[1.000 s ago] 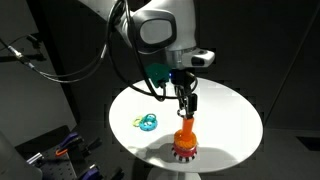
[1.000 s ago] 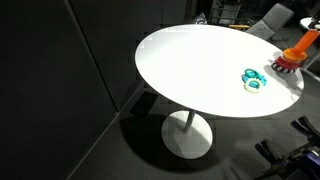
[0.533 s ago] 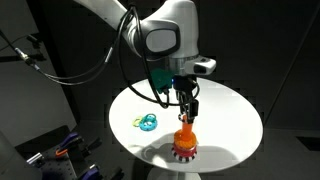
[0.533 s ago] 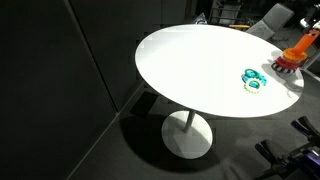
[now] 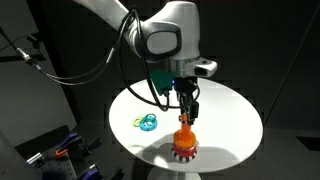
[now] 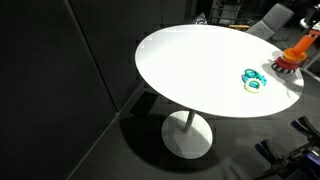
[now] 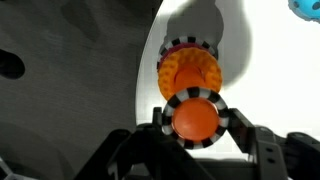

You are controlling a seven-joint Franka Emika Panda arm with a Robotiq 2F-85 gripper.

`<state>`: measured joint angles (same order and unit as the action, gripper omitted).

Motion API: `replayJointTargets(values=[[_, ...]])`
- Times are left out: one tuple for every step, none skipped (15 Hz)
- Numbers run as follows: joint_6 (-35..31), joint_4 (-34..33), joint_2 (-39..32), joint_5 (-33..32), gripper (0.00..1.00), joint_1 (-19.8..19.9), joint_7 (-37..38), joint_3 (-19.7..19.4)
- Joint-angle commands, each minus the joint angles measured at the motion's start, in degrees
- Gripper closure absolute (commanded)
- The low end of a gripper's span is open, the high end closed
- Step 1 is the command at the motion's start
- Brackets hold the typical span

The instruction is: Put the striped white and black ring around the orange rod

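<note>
The orange rod (image 5: 184,137) stands upright on its red toothed base (image 5: 184,152) near the front of the round white table (image 5: 230,125). It shows at the right edge in an exterior view (image 6: 296,50). My gripper (image 5: 186,117) hangs straight above the rod's knob. In the wrist view my gripper (image 7: 196,122) is shut on the striped white and black ring (image 7: 196,98), which encircles the rod's orange knob (image 7: 196,120). The base (image 7: 188,70) shows beneath it.
A teal ring and a yellow ring (image 5: 147,122) lie together on the table beside the rod, also seen in an exterior view (image 6: 253,79). A teal object (image 7: 306,8) shows at the wrist view's corner. The table edge drops to dark floor.
The arm shifted slightly between the earliest frame and half a second ago; since then the gripper has sunk a little further. The gripper stays over the rod.
</note>
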<state>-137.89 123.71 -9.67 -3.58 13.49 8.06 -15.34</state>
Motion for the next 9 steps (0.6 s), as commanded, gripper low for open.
replayJointTargets(values=[[0.8,-1.9,-1.5,2.0,0.59,0.7,-0.3,0.1],[1.0,-1.9,-1.8,2.5,0.59,0.8,-0.4,0.2],[1.3,-1.9,-2.0,2.9,0.59,0.8,-0.6,0.2],[1.7,-2.0,-2.2,3.4,0.49,0.8,-0.6,0.2],[2.3,-2.1,-2.2,3.7,0.09,0.9,-1.0,0.2],[2.7,-2.1,-2.2,3.9,0.07,0.9,-1.0,0.2],[3.3,-2.0,-1.9,4.1,0.02,0.9,-1.4,0.3],[3.9,-1.8,-1.7,4.2,0.00,0.9,-1.5,0.3],[5.0,-1.7,-1.2,4.3,0.00,0.9,-2.0,0.4]])
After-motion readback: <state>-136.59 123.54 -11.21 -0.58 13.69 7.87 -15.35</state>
